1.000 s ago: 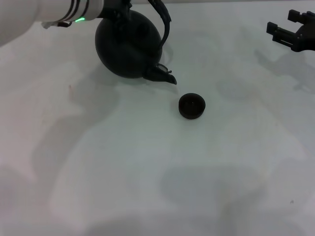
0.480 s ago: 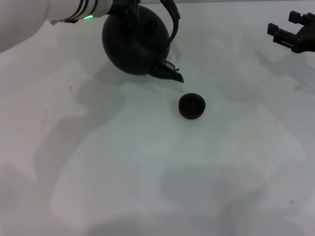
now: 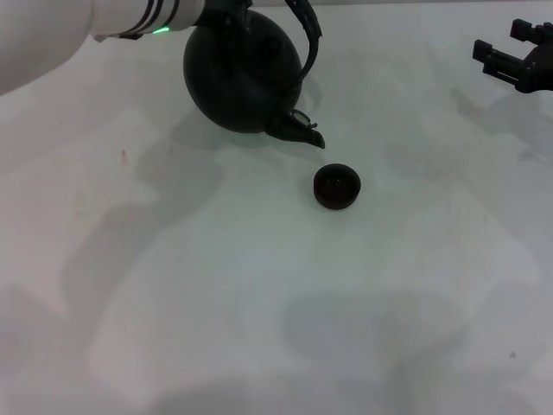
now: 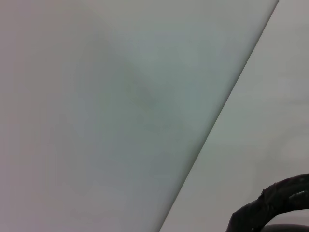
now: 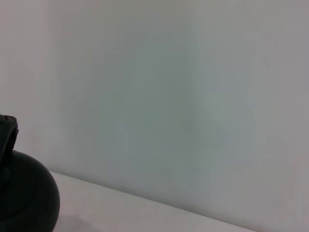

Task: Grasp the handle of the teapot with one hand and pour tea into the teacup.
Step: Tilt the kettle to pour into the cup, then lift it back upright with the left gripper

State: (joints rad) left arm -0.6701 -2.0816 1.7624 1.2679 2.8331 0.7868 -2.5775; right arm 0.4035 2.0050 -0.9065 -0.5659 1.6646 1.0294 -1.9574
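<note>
The black teapot (image 3: 244,76) hangs tilted above the table at the back left. Its spout (image 3: 301,132) points down and to the right, just short of the small black teacup (image 3: 336,186) standing on the white table. The rough black handle (image 3: 308,39) arches over the pot's right side. My left gripper (image 3: 218,10) is at the top edge, shut on the handle and carrying the pot. A piece of the handle shows in the left wrist view (image 4: 270,205). My right gripper (image 3: 517,59) hovers open and empty at the far right. The teapot's body shows in the right wrist view (image 5: 24,198).
The white table (image 3: 276,303) stretches wide in front of the cup, with only soft shadows on it. A pale wall fills both wrist views.
My left arm has carried the teapot to the right and slightly away, bringing the spout closer to the teacup. The teacup and the right arm have stayed put.
</note>
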